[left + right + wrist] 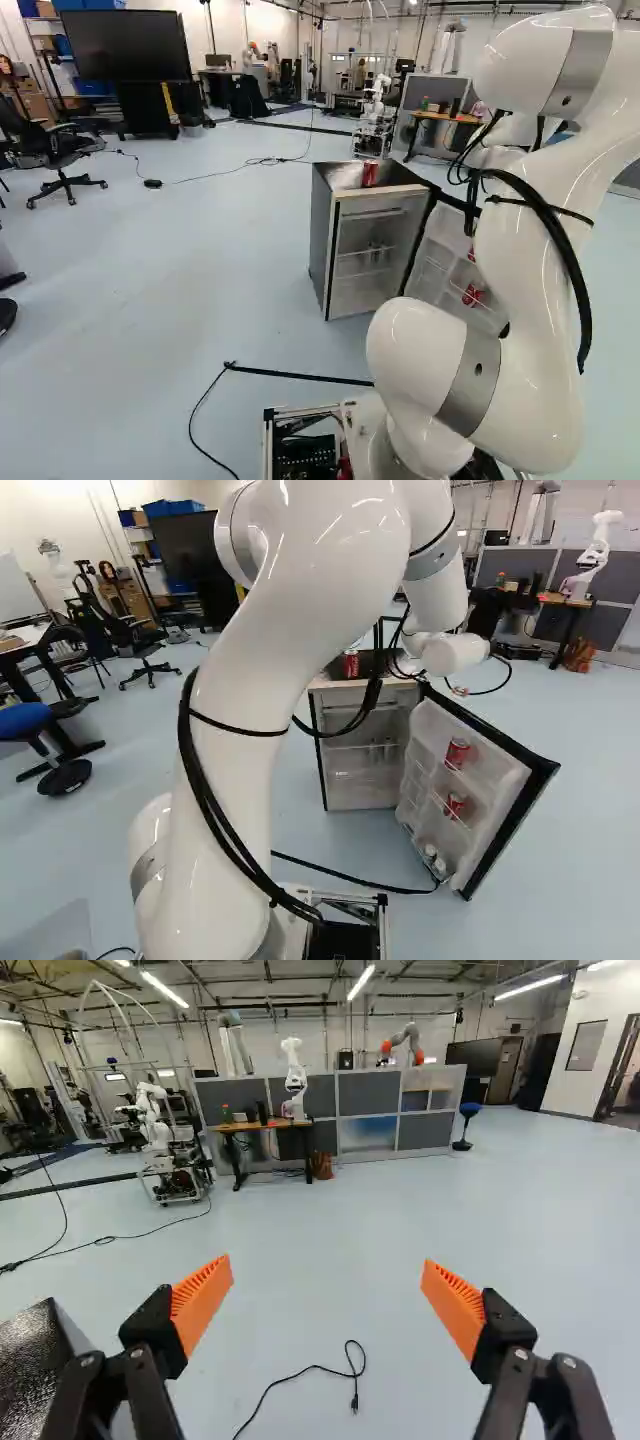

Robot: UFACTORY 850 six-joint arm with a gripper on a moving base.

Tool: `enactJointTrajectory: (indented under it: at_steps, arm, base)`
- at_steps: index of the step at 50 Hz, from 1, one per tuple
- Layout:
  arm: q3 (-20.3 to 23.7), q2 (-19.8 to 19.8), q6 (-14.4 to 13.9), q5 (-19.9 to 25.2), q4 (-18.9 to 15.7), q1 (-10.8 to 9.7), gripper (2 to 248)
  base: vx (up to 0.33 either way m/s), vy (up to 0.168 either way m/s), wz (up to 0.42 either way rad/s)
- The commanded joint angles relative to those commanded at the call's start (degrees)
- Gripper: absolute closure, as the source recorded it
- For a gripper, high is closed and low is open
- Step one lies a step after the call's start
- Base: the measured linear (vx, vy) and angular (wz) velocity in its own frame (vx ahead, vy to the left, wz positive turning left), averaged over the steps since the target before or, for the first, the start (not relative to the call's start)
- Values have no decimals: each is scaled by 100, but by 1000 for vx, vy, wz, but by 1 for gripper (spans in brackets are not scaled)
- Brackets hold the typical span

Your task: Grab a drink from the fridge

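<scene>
While the fridge door stood swung wide, an upright red metal drink can (370, 174) sat on the dark top of the small silver-grey fridge (319, 240), near its front edge. In the open white door with black edging (505, 800), one red can lay on the upper shelf (457, 752) and another in the rack below it (454, 805). Something pale, possibly a small bottle (430, 852), stood lower down. The black gripper with orange pads (327, 1265) had its fingers spread well apart, with nothing between them; in the wrist view a corner of the fridge's speckled top showed beside one finger. Behind it rose the glossy white arm (540, 300), strapped with black cables (562, 240). A thin black cord with a plug (355, 1385) curled on the pale floor ahead of the gripper. Farther off were another robot (152, 1125), white and on a wheeled frame, a wooden-topped desk (240, 1127) before grey partition panels (370, 1095), and, at the left of the left base view, a big black screen (125, 45).
</scene>
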Motion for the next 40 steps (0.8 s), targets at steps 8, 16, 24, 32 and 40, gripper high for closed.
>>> enactJointTrajectory:
  at_steps: [8, 16, 24, 32, 40]
  arm:
    - [-275, -135, 0, -482, 8, -60, 3]
    - [-551, -267, 0, -975, 9, -106, 3]
    - [-745, -339, 0, -1445, 9, -132, 3]
    - [-794, -299, 0, -1927, 9, -138, 3]
    - [-805, -230, 0, -2408, 9, -138, 3]
  base:
    - [0, 0, 0]
    - [0, 0, 0]
    - [0, 0, 0]
    - [0, 0, 0]
    - [0, 0, 0]
